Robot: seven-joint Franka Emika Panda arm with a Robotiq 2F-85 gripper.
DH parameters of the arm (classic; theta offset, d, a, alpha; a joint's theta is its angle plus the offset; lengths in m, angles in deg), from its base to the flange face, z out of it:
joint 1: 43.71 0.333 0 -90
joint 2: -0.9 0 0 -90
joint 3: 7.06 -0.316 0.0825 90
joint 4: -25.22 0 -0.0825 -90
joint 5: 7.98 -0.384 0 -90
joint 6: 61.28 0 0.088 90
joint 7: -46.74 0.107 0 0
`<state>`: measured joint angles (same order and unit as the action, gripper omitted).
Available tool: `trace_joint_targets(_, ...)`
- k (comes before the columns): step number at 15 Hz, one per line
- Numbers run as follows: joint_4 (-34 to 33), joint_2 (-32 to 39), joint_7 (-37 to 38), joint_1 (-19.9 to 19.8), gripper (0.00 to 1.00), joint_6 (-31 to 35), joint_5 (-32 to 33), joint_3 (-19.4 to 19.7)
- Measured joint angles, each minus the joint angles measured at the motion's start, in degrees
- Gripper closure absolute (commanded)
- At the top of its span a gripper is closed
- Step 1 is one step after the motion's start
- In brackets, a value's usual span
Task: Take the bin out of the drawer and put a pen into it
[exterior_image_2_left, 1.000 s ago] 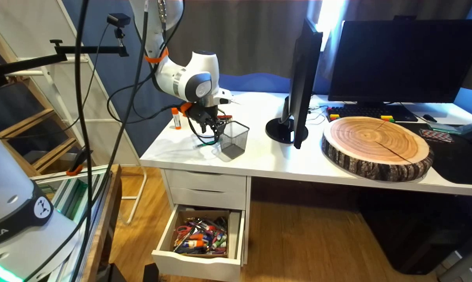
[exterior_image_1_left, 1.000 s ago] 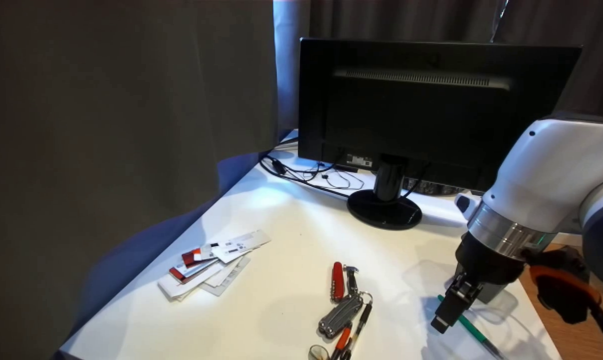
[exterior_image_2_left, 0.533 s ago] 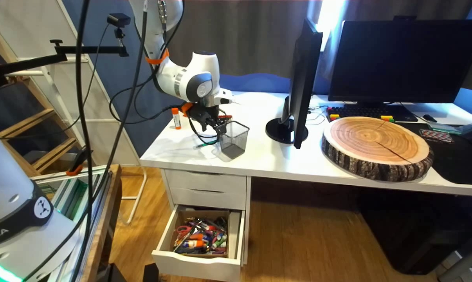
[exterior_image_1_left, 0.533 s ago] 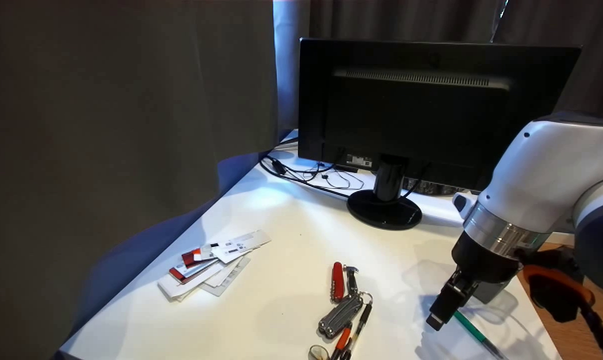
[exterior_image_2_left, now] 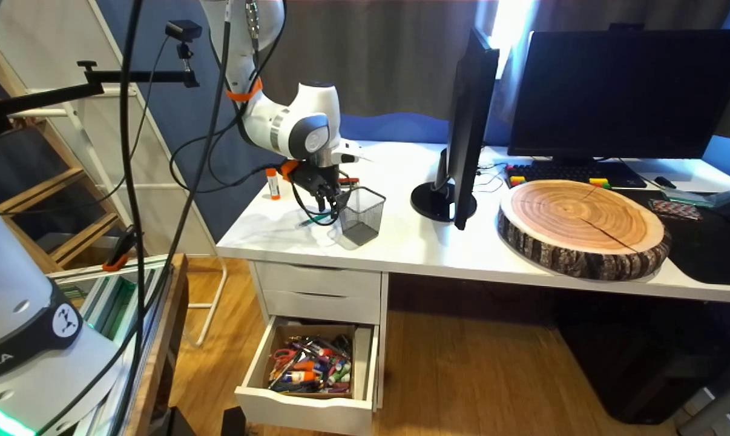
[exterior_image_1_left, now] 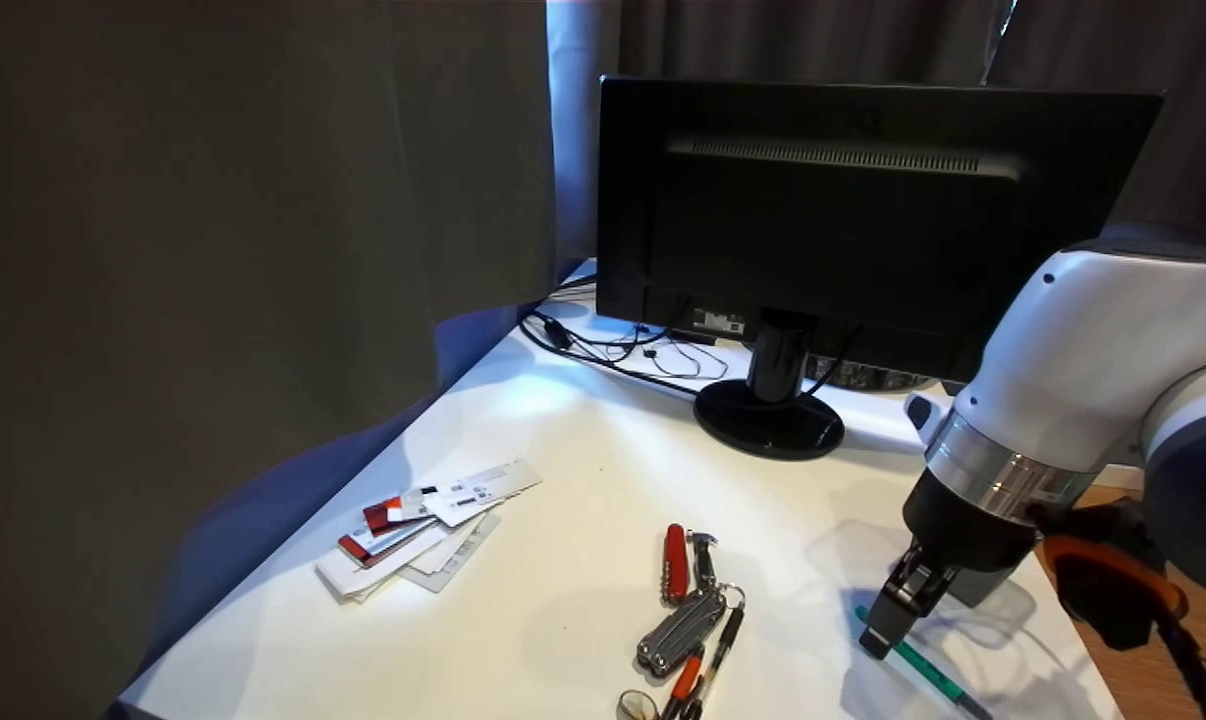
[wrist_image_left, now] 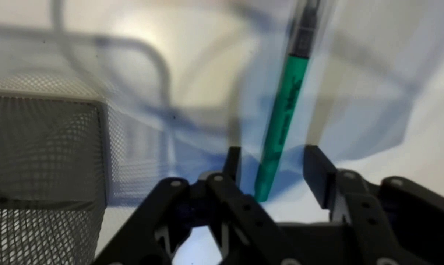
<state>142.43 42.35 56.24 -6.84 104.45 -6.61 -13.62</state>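
The green pen (wrist_image_left: 286,106) lies on the white desk. In the wrist view it runs between my gripper's (wrist_image_left: 271,158) two fingers, with a gap on each side. The gripper is open and holds nothing. In an exterior view the gripper (exterior_image_1_left: 885,628) is low over the pen (exterior_image_1_left: 928,668); the pen (exterior_image_2_left: 313,219) also shows beneath it in an exterior view. The dark wire-mesh bin (exterior_image_2_left: 374,212) stands upright on the desk beside the gripper. It shows at the left of the wrist view (wrist_image_left: 41,147), and is partly hidden behind the gripper in an exterior view (exterior_image_1_left: 981,585).
A red pocket knife (exterior_image_1_left: 675,562), a silver multitool (exterior_image_1_left: 681,632) and pens lie beside the gripper. A glue stick (exterior_image_2_left: 272,183) stands at the desk's far left. A monitor (exterior_image_2_left: 475,127) stands past the bin. The bottom drawer (exterior_image_2_left: 307,409) is open, full of stationery. Cables hang near the arm.
My gripper has come slightly lower, with a small shift left in an exterior view. The pen has shifted and turned a little on the desk. The bin has stayed put.
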Motion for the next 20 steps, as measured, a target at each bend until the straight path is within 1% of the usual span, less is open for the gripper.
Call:
trace_joint_targets(2, -0.05, -0.14, 0.0, 0.0, 0.97, -0.02, -0.01, -0.11)
trace_joint_targets(3, -0.06, -0.32, 0.05, 0.01, 0.99, -0.17, -0.01, -0.16)
trace_joint_targets(5, -0.05, -0.73, 0.12, 0.04, 1.0, -0.91, -0.01, -0.25)
trace_joint_targets(6, -0.05, -1.2, 0.12, 0.04, 0.97, -1.78, -0.01, -0.3)
trace_joint_targets(7, -0.02, -1.9, 0.12, 0.05, 0.97, -2.82, -0.01, -0.34)
trace_joint_targets(10, 0.58, -5.51, 0.12, -0.32, 0.97, -6.08, -0.01, -0.93)
trace_joint_targets(12, 1.62, -8.85, -0.87, -2.4, 0.97, -7.3, -0.12, -3.37)
trace_joint_targets(15, 3.51, -13.83, -3.25, -7.21, 0.97, -8.4, -0.81, -8.33)
trace_joint_targets(17, 5.06, -16.81, -6.0, -11.0, 0.97, -8.45, -2.37, -12.08)
trace_joint_targets(20, 7.52, -20.52, -11.65, -16.14, 0.97, -7.72, -5.5, -16.34)
